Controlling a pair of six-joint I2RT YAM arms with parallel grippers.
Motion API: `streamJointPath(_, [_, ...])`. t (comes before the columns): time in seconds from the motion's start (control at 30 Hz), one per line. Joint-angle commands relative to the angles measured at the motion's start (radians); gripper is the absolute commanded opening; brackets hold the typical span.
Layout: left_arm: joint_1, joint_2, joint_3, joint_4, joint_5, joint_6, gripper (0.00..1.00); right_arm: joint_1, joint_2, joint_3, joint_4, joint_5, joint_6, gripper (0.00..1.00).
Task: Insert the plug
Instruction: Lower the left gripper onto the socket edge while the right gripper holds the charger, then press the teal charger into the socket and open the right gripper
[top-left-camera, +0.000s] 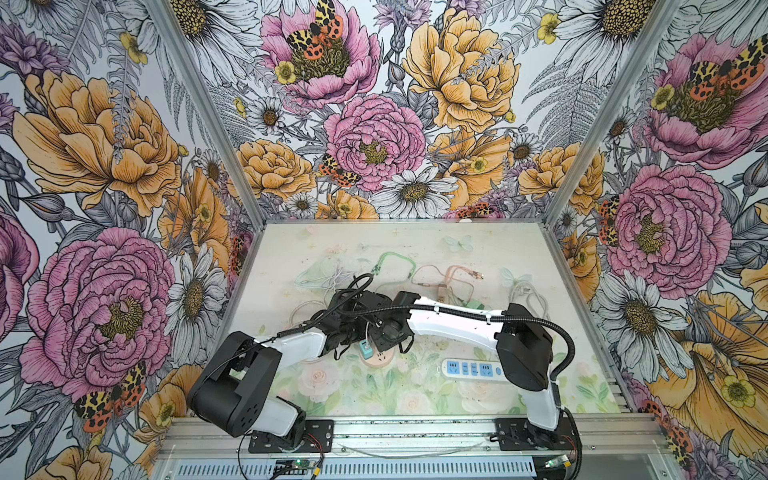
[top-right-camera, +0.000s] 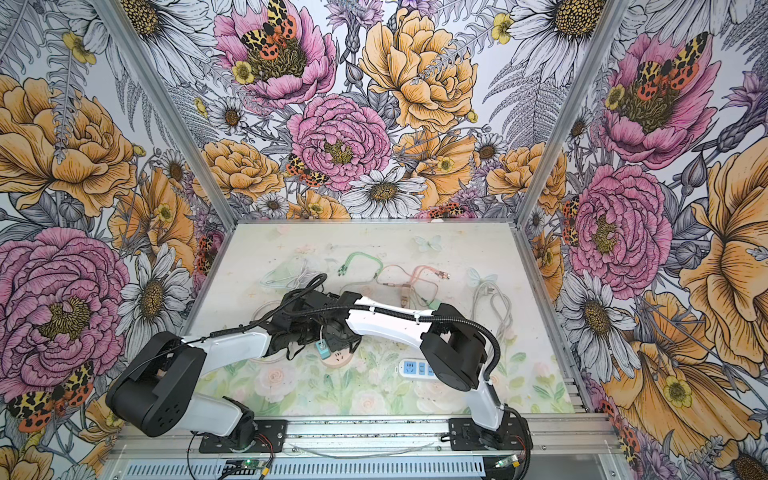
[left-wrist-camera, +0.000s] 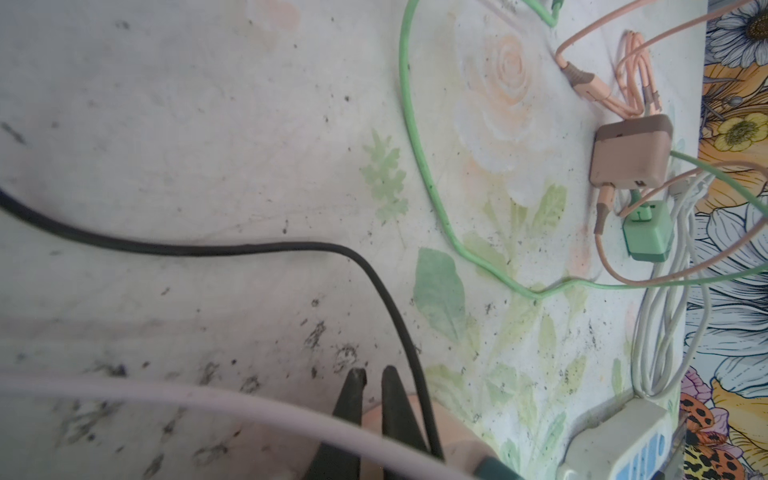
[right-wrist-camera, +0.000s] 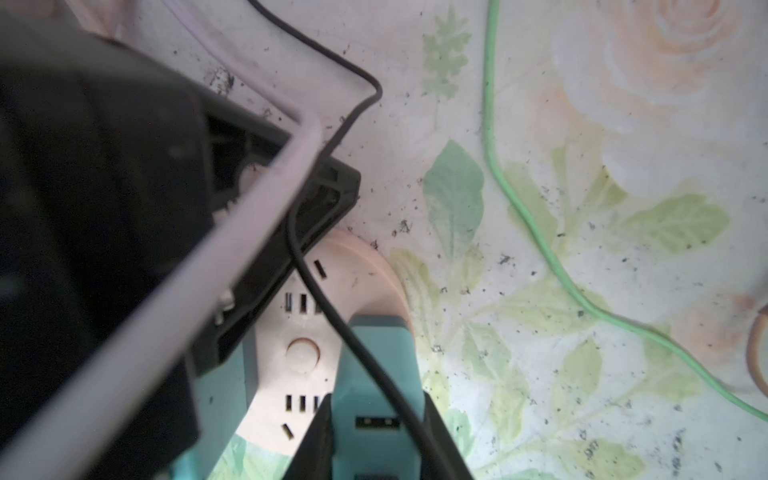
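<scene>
Two arms meet over the middle of the flowered table (top-left-camera: 478, 249). Of the bigger things on it I count one white power strip (top-left-camera: 473, 369), lying near the right arm's elbow, and one round pink socket (top-left-camera: 380, 360), just in front of the wrists. The socket looks light and likely to skate when pushed on. That may be why the left gripper (left-wrist-camera: 374, 376) sits over it with its fingers drawn nearly together, though whether they pinch its rim I cannot tell. The teal plug (right-wrist-camera: 374, 361) is one of two of that colour I can make out. It is a small boxy charger poised at the socket's edge, and I can't say whether it touches. The right gripper (right-wrist-camera: 374, 424) is clamped on its two flat sides. I'd judge the plug light and rigid, made of hard smooth plastic that could twist or slip in the pads if pressed off-axis. Those broad flanks, gripped squarely, seem the right place to hold it, and its prongs are hidden from me. Farther back lie one tan adapter block (left-wrist-camera: 631, 156) and one small green cube charger (left-wrist-camera: 648, 230). Around them are loose green, pink and white leads, too tangled to count. One thin black wire (right-wrist-camera: 378, 89) trails across the socket's face and the plug.
</scene>
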Motion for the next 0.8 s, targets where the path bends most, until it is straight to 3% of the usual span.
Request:
streamJointPath(0.0, [-0.023, 0.011, -0.026, -0.021, 0.058, -0.003, 0.13, 0.020, 0.092, -0.090, -0.112, -0.046, 0.000, 0.03])
streamJointPath(0.3, [0.061, -0.089, 0.041, -0.221, -0.078, 0.063, 0.14, 0.020, 0.084, -0.072, -0.109, -0.016, -0.011, 0.11])
streamJointPath(0.53, [0.182, -0.249, 0.046, -0.321, -0.076, 0.096, 0.14, 0.020, 0.079, -0.072, -0.109, -0.004, -0.021, 0.22])
streamJointPath(0.77, [0.203, -0.333, 0.087, -0.425, -0.101, 0.129, 0.15, 0.020, 0.077, -0.058, -0.109, -0.008, -0.027, 0.33])
